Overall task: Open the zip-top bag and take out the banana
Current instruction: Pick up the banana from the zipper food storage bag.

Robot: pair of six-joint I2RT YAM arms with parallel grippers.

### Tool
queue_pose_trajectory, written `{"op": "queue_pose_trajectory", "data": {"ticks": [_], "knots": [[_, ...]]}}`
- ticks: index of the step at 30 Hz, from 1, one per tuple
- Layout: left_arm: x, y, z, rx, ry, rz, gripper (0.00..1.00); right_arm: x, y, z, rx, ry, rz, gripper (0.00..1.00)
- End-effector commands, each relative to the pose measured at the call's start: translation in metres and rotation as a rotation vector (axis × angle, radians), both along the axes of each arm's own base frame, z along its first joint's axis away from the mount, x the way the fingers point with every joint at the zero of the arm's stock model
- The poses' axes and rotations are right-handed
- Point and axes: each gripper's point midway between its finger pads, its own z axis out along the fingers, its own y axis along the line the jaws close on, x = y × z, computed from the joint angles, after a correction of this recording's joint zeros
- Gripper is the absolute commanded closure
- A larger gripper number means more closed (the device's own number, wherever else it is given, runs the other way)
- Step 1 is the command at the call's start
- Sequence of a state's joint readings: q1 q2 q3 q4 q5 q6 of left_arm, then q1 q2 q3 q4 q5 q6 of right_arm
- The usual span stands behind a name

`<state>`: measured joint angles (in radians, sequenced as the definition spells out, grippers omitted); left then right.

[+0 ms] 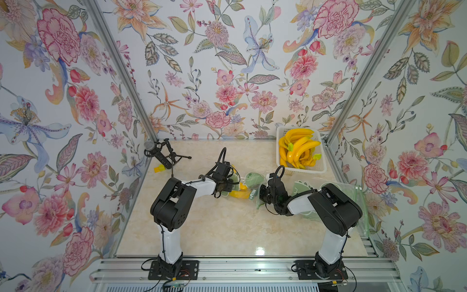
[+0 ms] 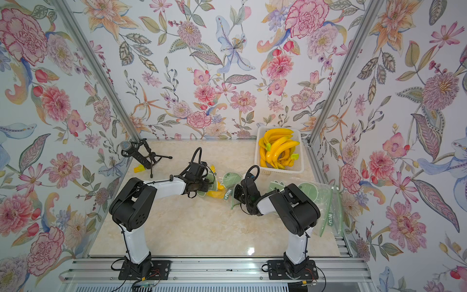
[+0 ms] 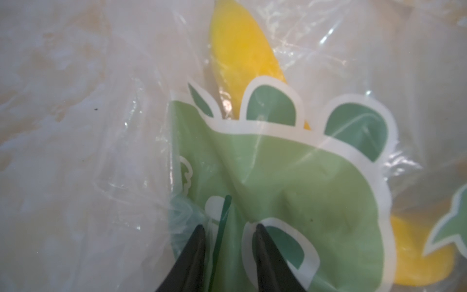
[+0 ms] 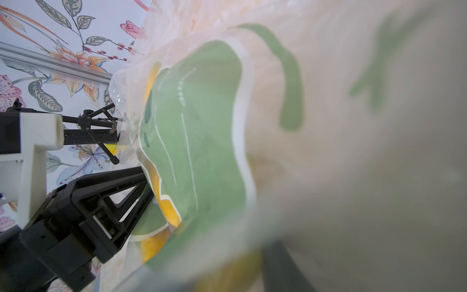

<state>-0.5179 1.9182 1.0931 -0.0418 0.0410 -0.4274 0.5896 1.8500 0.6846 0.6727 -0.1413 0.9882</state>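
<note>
The clear zip-top bag (image 1: 252, 178) (image 2: 231, 178) with green dinosaur prints lies mid-table, and the yellow banana (image 1: 238, 194) (image 2: 214, 194) is inside it. My left gripper (image 1: 231, 183) (image 2: 208, 184) reaches in over the bag's left end. In the left wrist view the left gripper (image 3: 228, 228) has its jaws a little apart, with a fold of the bag (image 3: 290, 177) and its dark green strip between them; the banana (image 3: 242, 50) shows through the film. My right gripper (image 1: 260, 193) (image 2: 236, 193) is at the bag's right edge. Bag film (image 4: 202, 139) covers much of the right wrist view, where my left gripper shows at the left.
A white basket (image 1: 323, 161) with several bananas stands at the back right. A microphone on a tripod (image 1: 161, 154) and a small yellow-green block (image 1: 159, 168) are at the back left. More printed bags (image 1: 353, 192) lie beneath the right arm, near the right wall.
</note>
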Motion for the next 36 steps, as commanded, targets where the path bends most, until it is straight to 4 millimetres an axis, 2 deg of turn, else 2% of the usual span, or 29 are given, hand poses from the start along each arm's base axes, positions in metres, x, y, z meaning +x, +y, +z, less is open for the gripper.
{"op": "queue_pose_trajectory", "data": {"ticks": [1, 5, 9, 14, 19, 27, 31, 36], "knots": [[-0.001, 0.003, 0.011, 0.001, -0.027, 0.036, 0.67, -0.003, 0.002, 0.005, -0.016, -0.009, 0.018, 0.63], [0.0, 0.012, 0.012, 0.034, -0.039, 0.064, 0.72, -0.003, -0.001, 0.018, -0.025, -0.05, 0.017, 0.71], [0.002, 0.027, 0.013, 0.06, -0.05, 0.114, 0.83, -0.007, -0.009, 0.032, -0.042, -0.09, 0.01, 0.74], [0.004, 0.044, 0.012, 0.074, -0.052, 0.165, 0.91, -0.015, -0.019, 0.035, -0.061, -0.104, -0.001, 0.77], [0.005, 0.06, 0.008, 0.086, -0.041, 0.219, 0.96, -0.026, -0.029, 0.037, -0.059, -0.105, -0.012, 0.77], [0.003, 0.094, 0.0, 0.102, -0.02, 0.314, 0.99, -0.042, -0.047, 0.055, -0.1, -0.142, -0.005, 0.77], [0.002, 0.106, 0.002, 0.109, -0.026, 0.335, 0.99, -0.046, -0.071, 0.062, -0.145, -0.157, -0.044, 0.76], [-0.001, 0.123, 0.004, 0.112, -0.031, 0.365, 0.99, -0.041, -0.118, 0.087, -0.211, -0.202, -0.133, 0.77]]}}
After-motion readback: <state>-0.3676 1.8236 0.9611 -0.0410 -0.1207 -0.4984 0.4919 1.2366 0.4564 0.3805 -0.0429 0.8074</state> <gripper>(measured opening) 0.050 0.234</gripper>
